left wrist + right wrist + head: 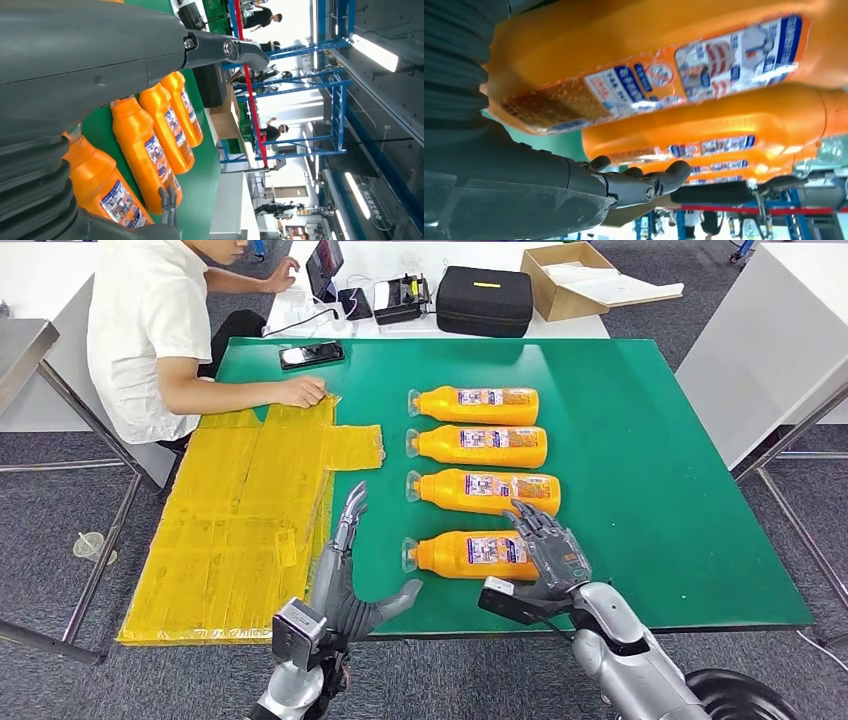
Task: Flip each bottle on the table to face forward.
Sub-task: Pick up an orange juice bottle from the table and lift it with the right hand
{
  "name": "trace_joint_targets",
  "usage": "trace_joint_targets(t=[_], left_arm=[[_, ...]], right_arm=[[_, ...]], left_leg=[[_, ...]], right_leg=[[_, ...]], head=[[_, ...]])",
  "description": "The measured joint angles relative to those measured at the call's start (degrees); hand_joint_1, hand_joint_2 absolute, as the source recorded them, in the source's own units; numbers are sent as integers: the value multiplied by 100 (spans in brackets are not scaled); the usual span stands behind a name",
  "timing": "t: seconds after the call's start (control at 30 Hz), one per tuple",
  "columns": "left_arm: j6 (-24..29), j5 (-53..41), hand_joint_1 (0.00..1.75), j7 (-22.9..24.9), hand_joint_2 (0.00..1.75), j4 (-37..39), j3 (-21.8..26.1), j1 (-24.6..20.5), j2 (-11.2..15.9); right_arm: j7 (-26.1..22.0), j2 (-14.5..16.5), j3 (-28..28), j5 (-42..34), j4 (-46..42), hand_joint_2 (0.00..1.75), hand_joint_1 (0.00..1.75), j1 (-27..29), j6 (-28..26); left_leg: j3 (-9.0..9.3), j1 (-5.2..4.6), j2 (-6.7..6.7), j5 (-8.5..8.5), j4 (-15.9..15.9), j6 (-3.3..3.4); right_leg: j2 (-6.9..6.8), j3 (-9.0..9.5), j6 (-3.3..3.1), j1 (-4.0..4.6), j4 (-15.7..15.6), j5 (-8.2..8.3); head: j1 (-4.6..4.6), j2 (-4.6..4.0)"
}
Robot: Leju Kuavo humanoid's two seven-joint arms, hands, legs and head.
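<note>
Right hand fingers lie spread over the nearest bottle; you risk rolling it into the next bottle just beyond them.

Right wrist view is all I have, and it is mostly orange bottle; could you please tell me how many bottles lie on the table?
Observer: Four, side by side on the green table; your right hand is at the base end of the nearest bottle.
Operator: Thank you. Where is the left hand?
Observer: The left hand is open at the table's near edge, beside that bottle's cap end and apart from it.
Operator: Is anyone close by?
Observer: Yes, a person sits at the far left corner, one hand on a yellow sheet.
</note>
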Motion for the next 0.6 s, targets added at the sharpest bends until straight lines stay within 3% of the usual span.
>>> trace_joint_targets(t=[0.17,0.2,0.3,0.33,0.5,0.6], left_arm=[[-38,70,0,-13,175,1,-3,-5,0],[-48,81,0,-16,175,1,-3,-6,0],[-67,97,0,-23,175,7,-3,-6,0],[-69,98,0,-28,175,12,-3,-7,0],[-70,115,0,-67,175,45,-1,-13,0],[-70,118,0,-71,175,66,1,-16,0]], right_arm=[[18,-77,183,-132,71,175,0,-39,215],[35,-99,217,-165,79,175,36,-42,258],[122,-175,301,-278,98,175,167,-77,442],[165,-205,325,-319,103,175,175,-108,538],[476,-483,533,-511,134,175,175,-382,1227],[536,-602,606,-565,148,175,175,-473,1357]], left_leg=[[-1,0,-1,0,0,0],[-1,0,-1,0,0,0],[-1,-1,0,0,0,0],[0,-1,0,0,0,0],[7,-1,-2,2,2,4],[9,-2,-8,4,3,7]], right_leg=[[0,0,0,0,0,0],[0,0,0,0,0,0],[0,0,0,0,0,0],[0,0,0,0,0,0],[-1,5,0,-1,-1,0],[-5,11,1,-2,-1,1]], head=[[0,0],[0,0],[0,0],[-1,0],[0,0],[1,0]])
